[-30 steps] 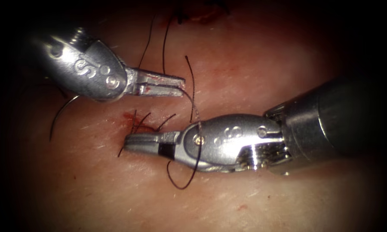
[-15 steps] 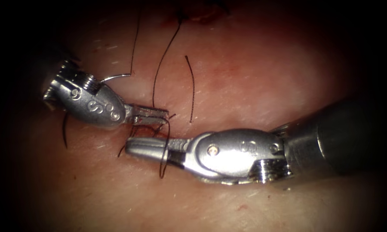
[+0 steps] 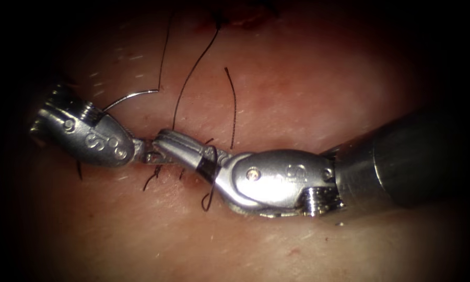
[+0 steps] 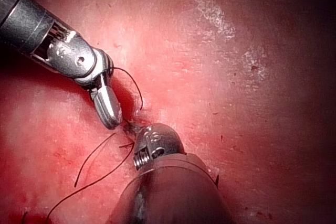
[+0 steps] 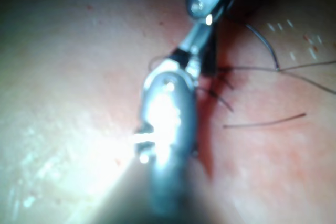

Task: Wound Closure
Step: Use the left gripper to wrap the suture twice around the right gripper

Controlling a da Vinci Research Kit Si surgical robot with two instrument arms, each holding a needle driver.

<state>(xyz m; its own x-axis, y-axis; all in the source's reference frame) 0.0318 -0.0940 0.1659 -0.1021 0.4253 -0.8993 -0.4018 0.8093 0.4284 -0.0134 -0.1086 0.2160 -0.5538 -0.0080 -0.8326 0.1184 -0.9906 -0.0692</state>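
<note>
My left tool (image 3: 150, 154) lies on the left of the stitch. Its short jaws are shut on the dark thread (image 3: 193, 73), which runs up to the cut. My right tool (image 3: 162, 140) comes in from the right. Its jaws are shut and cross over the left jaws' tips, and I see nothing held between them. A loop of thread (image 3: 210, 188) wraps around the right tool behind its jaws. The curved needle (image 3: 130, 96) lies free on the tissue (image 3: 308, 89), above the left tool, held by neither. In the left wrist view the right tool (image 4: 111, 121) meets the left tool's head (image 4: 152, 142).
A loose thread end (image 3: 233, 109) lies on the tissue above the right tool. Short cut ends (image 3: 151, 180) stick out at the stitch under the jaws. Red fluid marks the cut (image 3: 240, 21) at the top. The needle (image 5: 265, 43) trails thread upward.
The left tool has moved down and to the left, pulling the thread with it. The loop has slid along the right tool and shrunk. The right jaws have tilted upward.
</note>
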